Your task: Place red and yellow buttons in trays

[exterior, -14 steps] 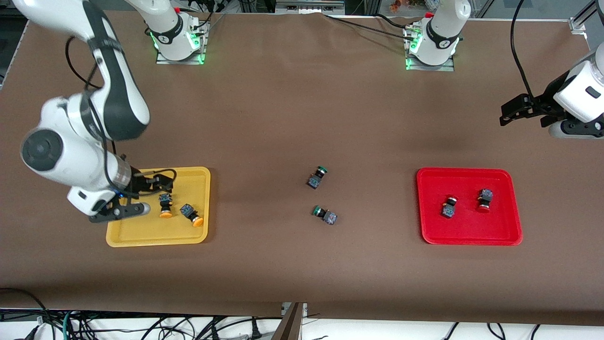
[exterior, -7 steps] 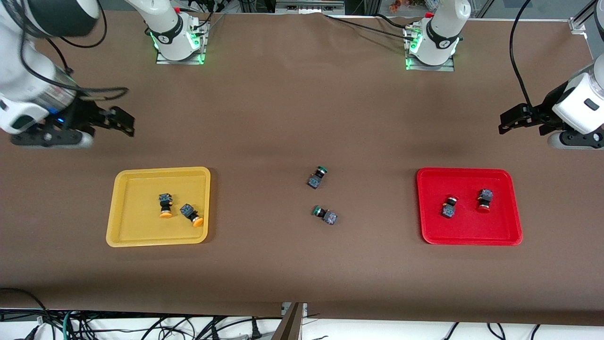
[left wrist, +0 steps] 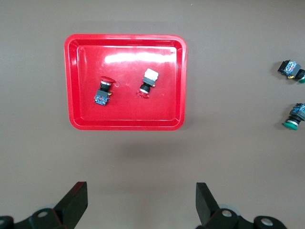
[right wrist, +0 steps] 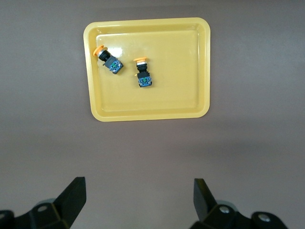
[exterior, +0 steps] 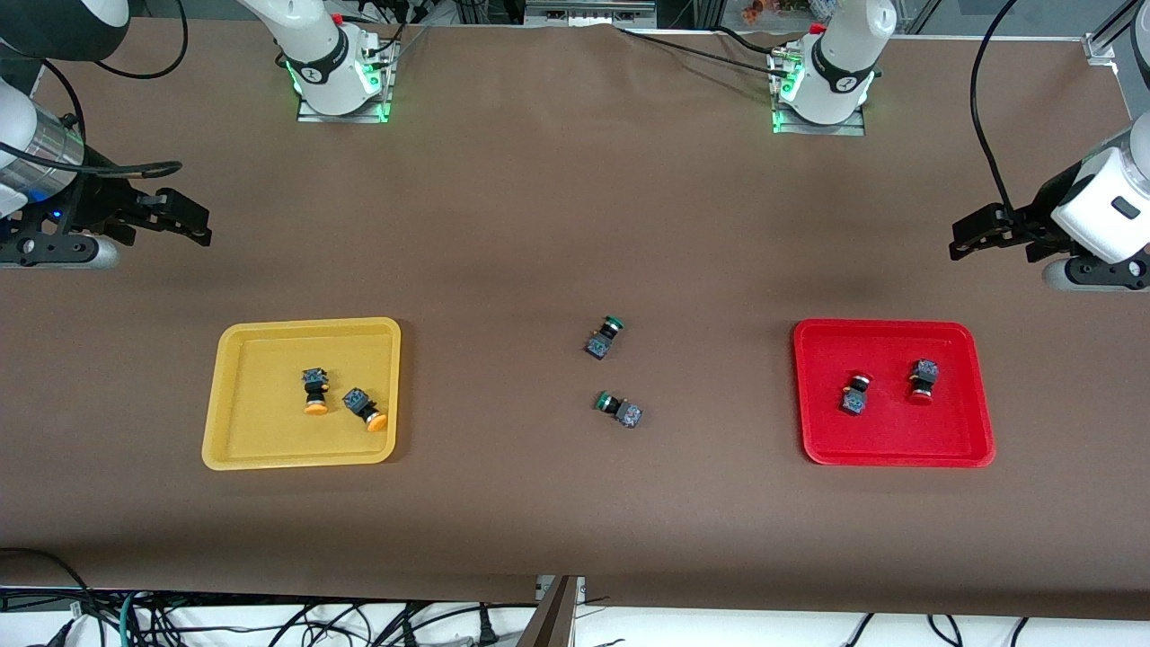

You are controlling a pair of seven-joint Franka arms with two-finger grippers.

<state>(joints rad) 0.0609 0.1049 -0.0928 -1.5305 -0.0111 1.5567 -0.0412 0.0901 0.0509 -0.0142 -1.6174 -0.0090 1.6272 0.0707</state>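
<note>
Now clear of yellow tray [exterior: 235, 449], right gripper [exterior: 184, 223] up over bare table, fingers apart, empty | left gripper [exterior: 975, 235] waiting, fingers apart | yellow buttons [exterior: 315, 389] in yellow tray, red buttons [exterior: 854, 394] in red tray [exterior: 898, 454] | sorting apparently complete.

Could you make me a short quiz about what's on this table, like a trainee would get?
1. True or false: both yellow-capped buttons lie in the yellow tray.
2. How many buttons lie in the red tray?
3. The two green-capped buttons lie: A) in the red tray, B) on the bare table between the trays, C) in a gripper.

Key:
1. True.
2. Two, both red-capped.
3. B. The left gripper and right gripper are open and hold nothing.
</note>
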